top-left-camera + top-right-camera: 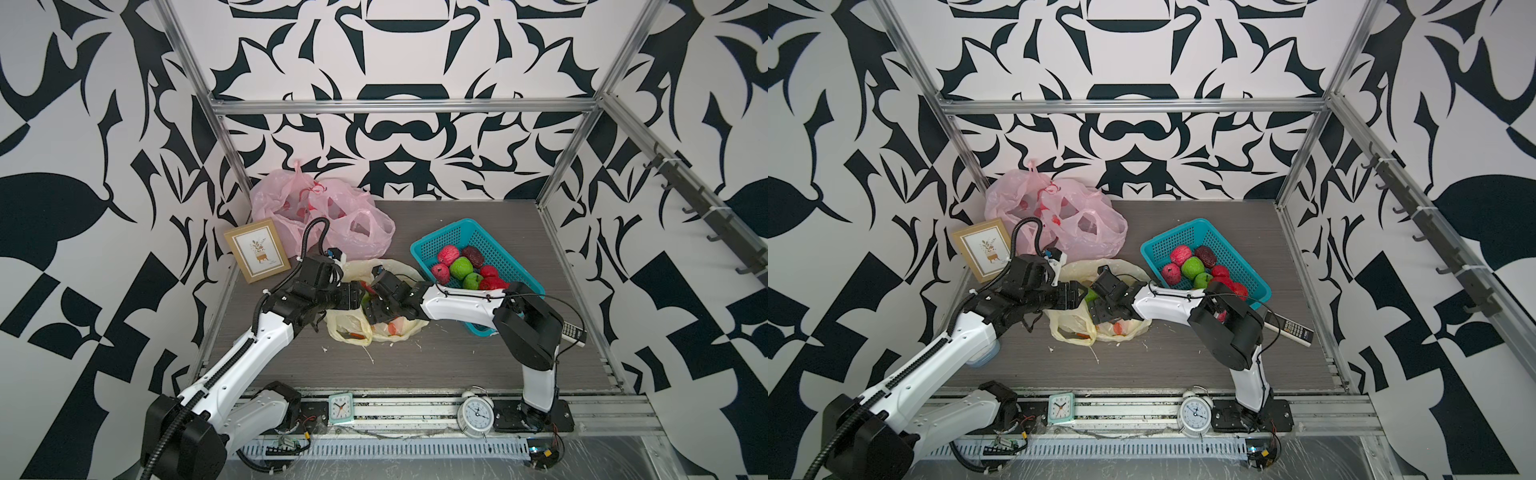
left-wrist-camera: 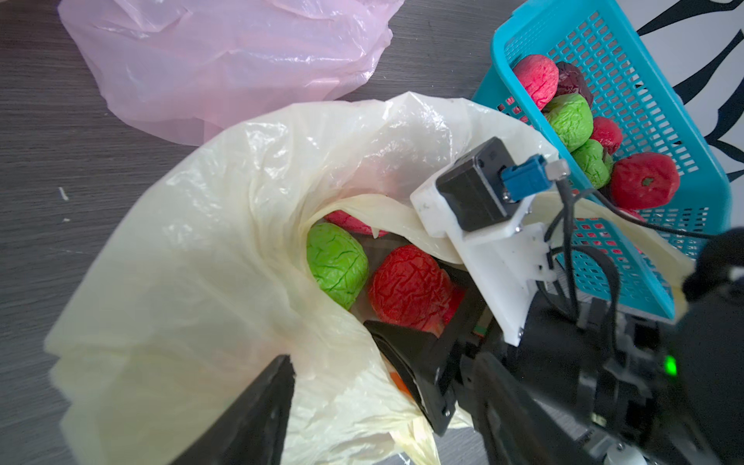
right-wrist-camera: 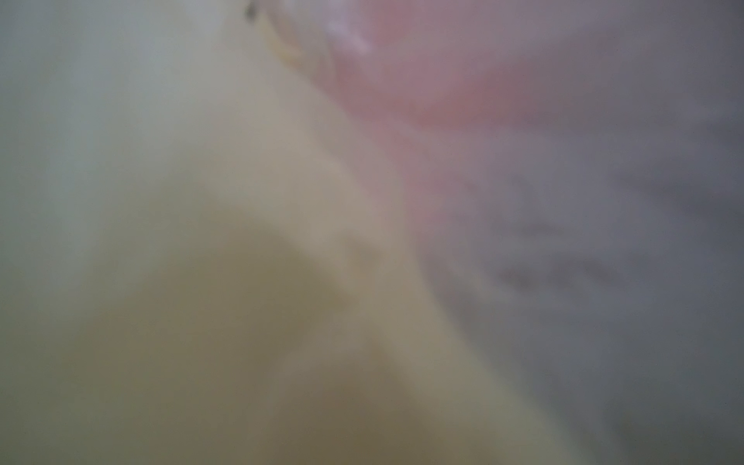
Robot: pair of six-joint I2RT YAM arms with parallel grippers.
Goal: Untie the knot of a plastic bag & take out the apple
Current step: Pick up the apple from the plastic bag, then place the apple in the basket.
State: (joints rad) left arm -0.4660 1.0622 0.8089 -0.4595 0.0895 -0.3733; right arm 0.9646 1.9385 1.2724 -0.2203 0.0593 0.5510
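Cream translucent plastic bag (image 2: 193, 249) lies on the grey tabletop (image 1: 415, 365) beneath both claws. Its long axis crosses their line and its mouth gapes toward the left claw (image 1: 358, 296). Both claws are released. The right claw (image 1: 1099, 293) sits in the mouth, beside a wrinkled red apple (image 2: 408, 288) and a green apple (image 2: 336, 269).

I see the walls (image 1: 399, 137) covered in a bold black-and-white pattern of curling, leaf-like shapes. The table (image 1: 415, 365) is grey with a fine wood grain. The open bag (image 2: 193, 261) is a pale, translucent cream. Inside it I see a bright green apple (image 2: 336, 265) and a red apple (image 2: 408, 288), both crackled with darker lines. The other bag (image 2: 225, 60) is sheer pink. The basket (image 2: 652, 72) is teal mesh and holds pinkish-red fruit (image 1: 449, 254), green fruit (image 1: 461, 268) and one dark maroon fruit (image 1: 473, 257). The picture frame (image 1: 257, 250) is tan with a white mat. My left arm (image 1: 232, 374) and right arm (image 1: 461, 305) are white with black joints. My right wrist view is only a blur of cream, pink and grey.
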